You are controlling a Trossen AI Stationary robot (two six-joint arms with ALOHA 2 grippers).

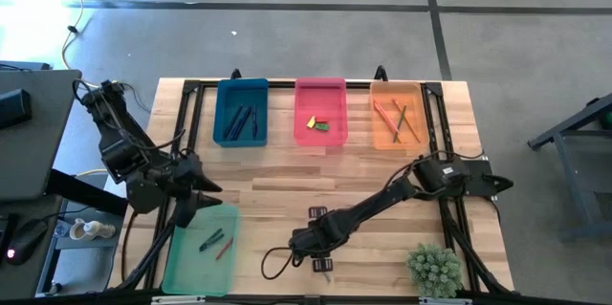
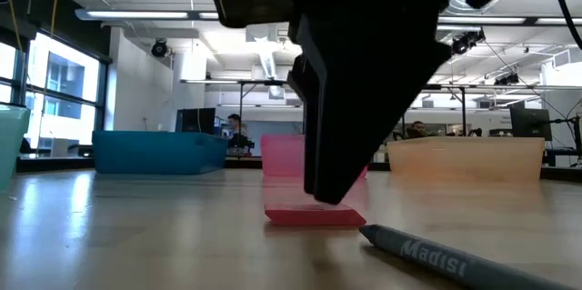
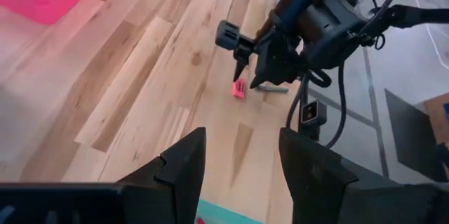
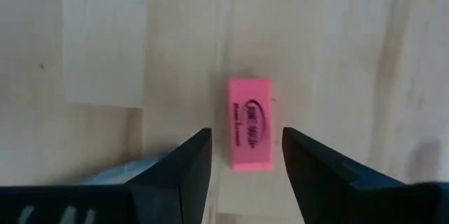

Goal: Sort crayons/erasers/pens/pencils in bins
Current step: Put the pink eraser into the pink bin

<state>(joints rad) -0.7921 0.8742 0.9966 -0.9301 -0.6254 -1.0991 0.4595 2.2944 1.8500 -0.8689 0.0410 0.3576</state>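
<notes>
The pink eraser [image 4: 250, 123] lies flat on the bare wooden table [image 1: 277, 200], its long axis running straight out between the spread fingers of the right gripper [image 4: 245, 155] hovering over it. Dark oval lettering, unreadable. A grey pen [image 2: 455, 258] beside it reads "Madis". The left gripper [image 3: 238, 154], jaws apart, hangs over the green bin [image 1: 182, 272].

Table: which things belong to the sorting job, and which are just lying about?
Job: pink eraser, grey pen, blue bin, pink bin, orange bin, green bin, right gripper open over the eraser, left gripper by the green bin.
Lying about: potted plant.
</notes>
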